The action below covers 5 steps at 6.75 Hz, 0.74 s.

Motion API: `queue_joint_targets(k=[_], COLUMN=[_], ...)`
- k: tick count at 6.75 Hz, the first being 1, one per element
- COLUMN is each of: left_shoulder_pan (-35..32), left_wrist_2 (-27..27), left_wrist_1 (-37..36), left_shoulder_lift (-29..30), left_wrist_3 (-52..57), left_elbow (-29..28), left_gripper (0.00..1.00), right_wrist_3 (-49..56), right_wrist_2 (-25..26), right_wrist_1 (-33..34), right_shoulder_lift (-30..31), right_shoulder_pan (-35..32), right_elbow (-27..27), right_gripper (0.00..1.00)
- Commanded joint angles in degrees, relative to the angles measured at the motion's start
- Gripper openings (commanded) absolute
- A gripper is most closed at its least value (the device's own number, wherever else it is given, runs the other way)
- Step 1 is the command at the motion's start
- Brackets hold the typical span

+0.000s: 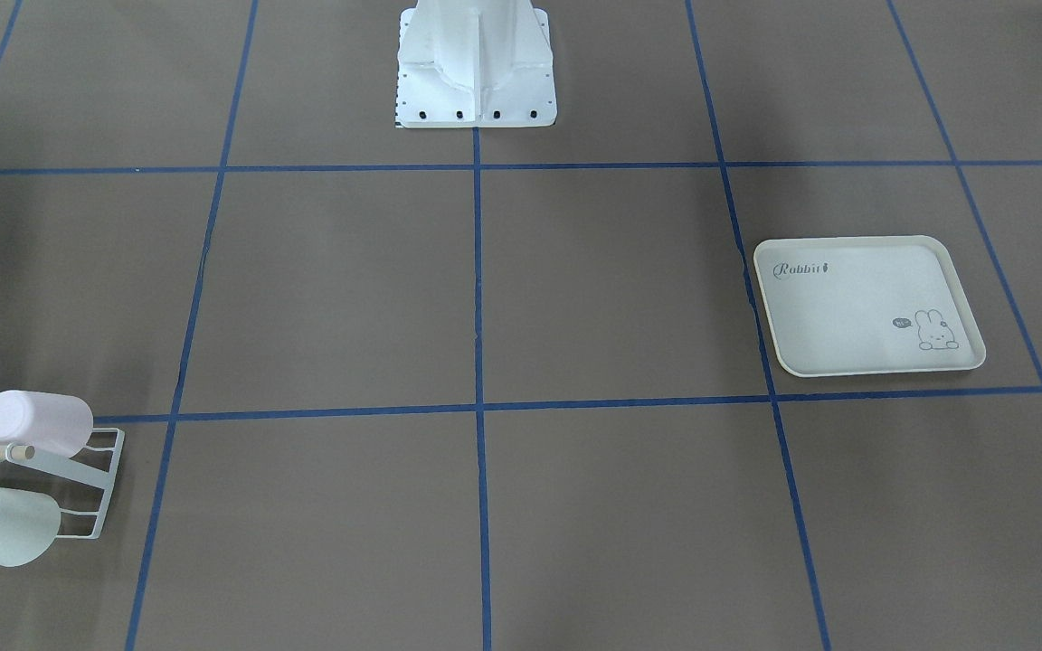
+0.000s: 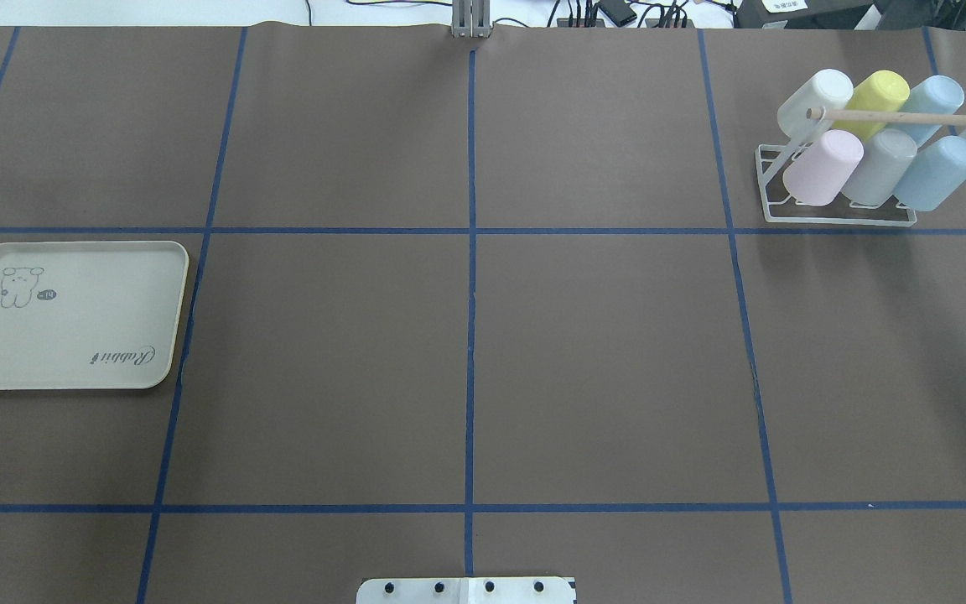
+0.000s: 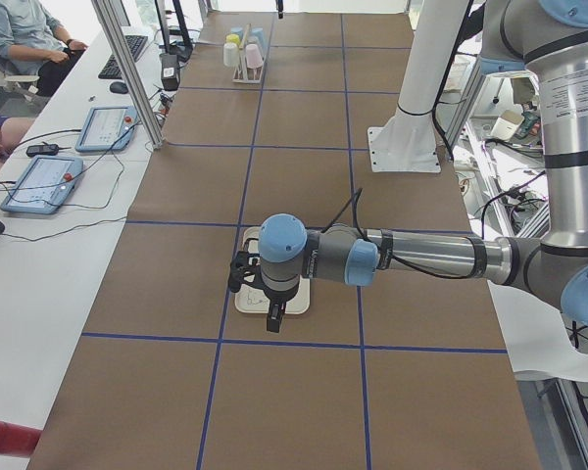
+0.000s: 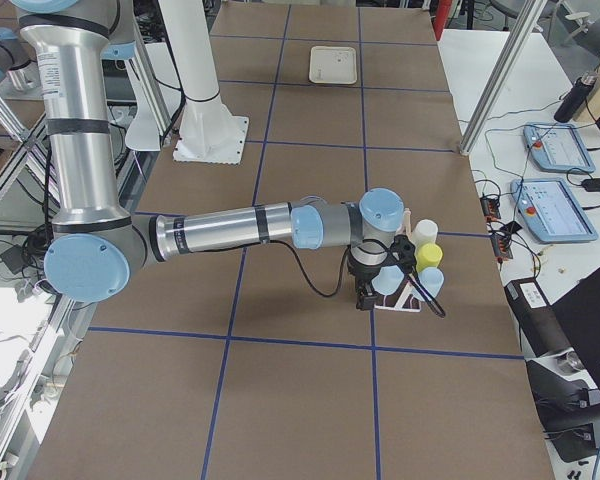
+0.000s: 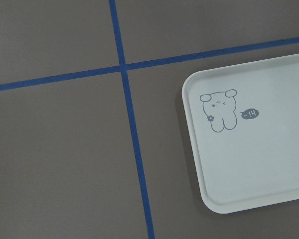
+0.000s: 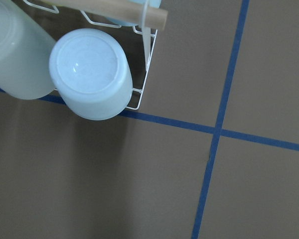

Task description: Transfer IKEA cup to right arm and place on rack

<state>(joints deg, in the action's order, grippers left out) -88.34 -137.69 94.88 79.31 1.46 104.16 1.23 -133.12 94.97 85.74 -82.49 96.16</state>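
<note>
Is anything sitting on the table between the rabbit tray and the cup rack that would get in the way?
Nothing visible does. The table between the tray and the rack shows only blue tape lines. The tray holds no cup; six cups already sit on the rack.

We see a brown desk (image 2: 324,377) gridded with blue tape (image 2: 472,335). The white rack (image 2: 835,220) holds pastel cups (image 2: 823,168); the tray (image 2: 72,335) is cream.
</note>
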Motion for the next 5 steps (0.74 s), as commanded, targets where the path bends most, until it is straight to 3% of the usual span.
queue_joint_targets(k=[1, 5], left_shoulder_pan=[-0.51, -2.01], left_wrist_2=[0.14, 0.14], left_wrist_1=[-0.22, 0.13], left_shoulder_lift=[1.72, 1.99], left_wrist_3=[-0.06, 0.12], left_elbow=[-1.58, -3.69], left_gripper=[1.0, 1.0], right_wrist_3=[0.0, 0.0], right_wrist_2=[-2.92, -3.64], right_wrist_1=[1.62, 1.01], right_shoulder_lift=[0.39, 2.76], right_shoulder_pan=[-1.87, -8.21], right_elbow=[0.34, -2.12], right_gripper=[1.0, 1.0])
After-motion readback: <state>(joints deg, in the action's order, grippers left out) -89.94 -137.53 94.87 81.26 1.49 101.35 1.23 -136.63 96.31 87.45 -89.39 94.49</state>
